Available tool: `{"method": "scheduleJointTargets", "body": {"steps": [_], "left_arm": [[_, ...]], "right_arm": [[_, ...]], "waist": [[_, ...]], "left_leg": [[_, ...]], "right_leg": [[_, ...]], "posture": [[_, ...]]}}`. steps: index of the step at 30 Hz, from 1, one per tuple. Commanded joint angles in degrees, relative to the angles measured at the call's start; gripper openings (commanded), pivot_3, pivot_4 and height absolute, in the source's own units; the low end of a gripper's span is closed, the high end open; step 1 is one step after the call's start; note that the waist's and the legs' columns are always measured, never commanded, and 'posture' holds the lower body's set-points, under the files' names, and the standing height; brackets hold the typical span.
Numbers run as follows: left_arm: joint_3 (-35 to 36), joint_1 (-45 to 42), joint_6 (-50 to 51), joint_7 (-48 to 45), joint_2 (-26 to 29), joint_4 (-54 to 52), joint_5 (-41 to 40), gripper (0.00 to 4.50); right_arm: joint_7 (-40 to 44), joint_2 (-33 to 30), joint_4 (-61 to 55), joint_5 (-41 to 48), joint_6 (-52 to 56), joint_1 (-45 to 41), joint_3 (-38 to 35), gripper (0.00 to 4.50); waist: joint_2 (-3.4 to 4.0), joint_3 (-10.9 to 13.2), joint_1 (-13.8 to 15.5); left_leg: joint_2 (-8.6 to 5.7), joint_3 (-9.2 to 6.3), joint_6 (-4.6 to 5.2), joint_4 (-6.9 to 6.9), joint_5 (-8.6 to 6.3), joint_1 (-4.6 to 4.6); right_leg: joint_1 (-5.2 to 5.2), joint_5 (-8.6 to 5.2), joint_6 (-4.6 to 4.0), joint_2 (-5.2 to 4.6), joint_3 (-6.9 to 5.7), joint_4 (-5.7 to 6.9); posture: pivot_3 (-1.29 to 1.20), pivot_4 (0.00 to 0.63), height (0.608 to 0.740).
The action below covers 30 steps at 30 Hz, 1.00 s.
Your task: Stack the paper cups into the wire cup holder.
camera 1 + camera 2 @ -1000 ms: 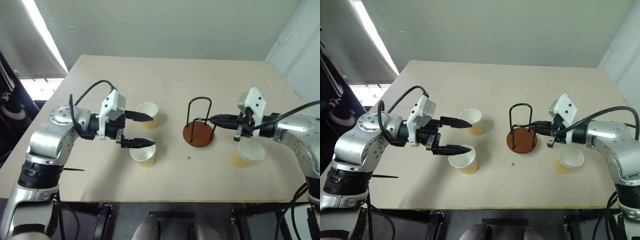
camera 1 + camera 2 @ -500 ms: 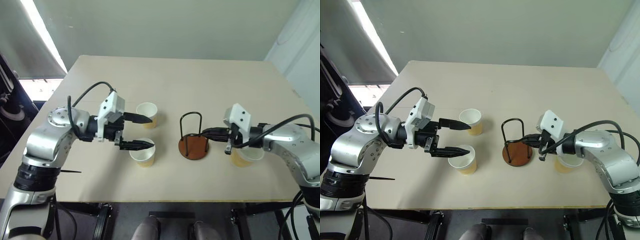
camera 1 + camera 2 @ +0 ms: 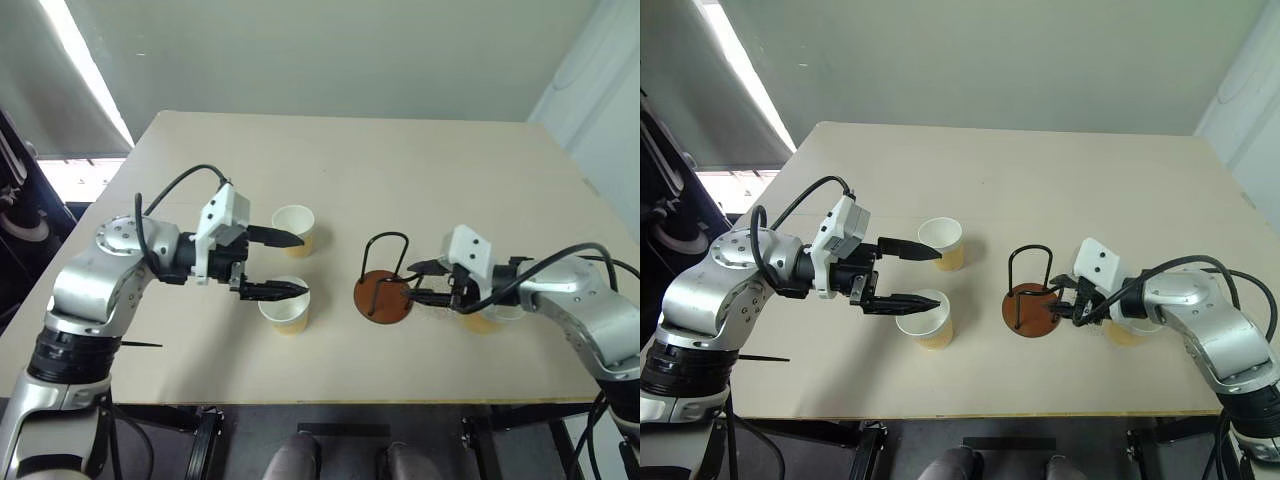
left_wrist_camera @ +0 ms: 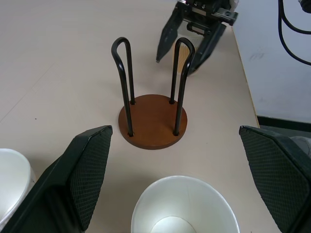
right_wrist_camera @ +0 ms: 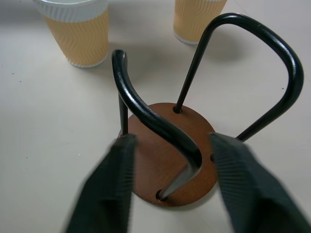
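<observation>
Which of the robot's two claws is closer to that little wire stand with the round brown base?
The right. The right gripper sits open beside the wire stand, fingers near its loop. The left gripper hangs open over by two paper cups, apart from it.

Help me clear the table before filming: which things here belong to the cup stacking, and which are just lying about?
Belong to the job:
- wire cup holder
- near left paper cup
- far left paper cup
- paper cup behind the right arm

Lying about:
- nothing loose; the only other thing is the table itself

A plain beige table — pale wall behind it, bright window strip at one side.
</observation>
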Motion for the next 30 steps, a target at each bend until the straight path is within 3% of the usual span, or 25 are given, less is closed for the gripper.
{"method": "scheduleJointTargets", "body": {"steps": [1,9,14,20,30], "left_arm": [[2.06,0.15,-0.10,0.05,0.72,-2.32,-1.20,4.50],[3.91,4.97,-2.72,-4.55,7.80,-8.34,-0.45,4.50],[4.11,6.37,-6.68,-6.32,11.72,-8.84,2.45,4.50],[1.02,5.87,-12.01,-8.25,14.10,-8.23,7.22,4.50],[-5.05,3.46,-18.52,-10.06,12.94,-5.40,14.36,4.50]], "right_arm": [[0.69,-1.58,-1.81,0.71,0.08,0.52,-2.46,3.49],[1.08,-4.29,-7.43,11.74,8.58,1.01,-12.32,3.49],[-0.82,-3.92,-7.98,20.07,13.84,-4.27,-17.90,3.49],[-4.25,-2.16,-7.99,24.80,15.69,-9.00,-18.17,3.49],[-8.54,-0.35,-10.40,27.23,16.22,-8.10,-17.32,3.49]], "waist": [[0.00,0.00,0.02],[-0.01,0.00,-0.25],[0.00,0.00,-0.46],[0.00,0.00,-0.46],[0.00,0.00,-0.46]], "left_leg": [[0.00,0.00,0.00,0.00,0.00,0.00],[0.00,0.00,-0.04,-0.03,-0.03,-0.02],[0.00,-0.02,-0.08,-0.05,-0.05,-0.01],[-0.01,-0.11,-0.09,-0.05,-0.15,0.01],[-0.01,-0.12,-0.08,-0.03,-0.16,-0.29]], "right_leg": [[0.00,0.00,0.00,0.00,0.00,0.00],[-0.02,-0.03,0.02,0.02,0.01,-0.04],[-0.05,-0.06,0.01,0.04,0.03,0.00],[-0.07,-0.08,-0.03,0.04,0.01,0.02],[-0.38,-0.09,-0.05,0.03,0.01,0.05]], "posture": [[0.00,0.150,0.740],[0.00,0.150,0.740],[0.00,0.150,0.740],[0.00,0.150,0.740],[0.00,0.150,0.740]]}}
